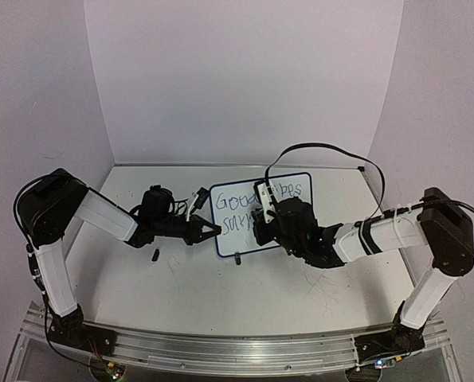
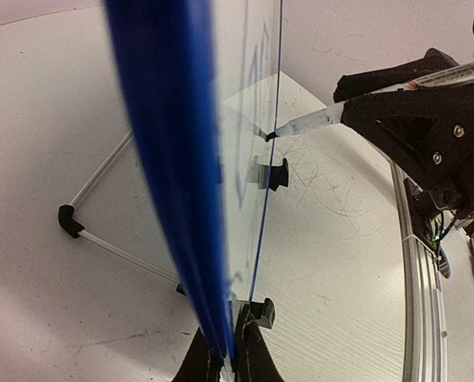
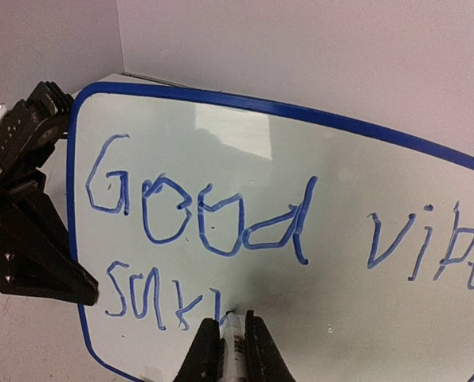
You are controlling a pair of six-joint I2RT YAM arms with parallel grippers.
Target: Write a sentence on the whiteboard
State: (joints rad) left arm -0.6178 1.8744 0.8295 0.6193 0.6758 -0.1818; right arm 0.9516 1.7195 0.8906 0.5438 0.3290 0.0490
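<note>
My left gripper [image 2: 225, 360] is pinched shut on the left edge of the whiteboard [image 3: 340, 270], right on its blue frame. The whiteboard stands on the bench [image 1: 181, 290]. My right gripper [image 3: 229, 350] is closed narrow around a marker [image 3: 232, 330], close in front of the whiteboard's lower left. The marker tip touches the whiteboard at the end of the second line of the sentence [image 3: 213, 223], just under "Good". "vibes" runs toward the whiteboard's right edge.
</note>
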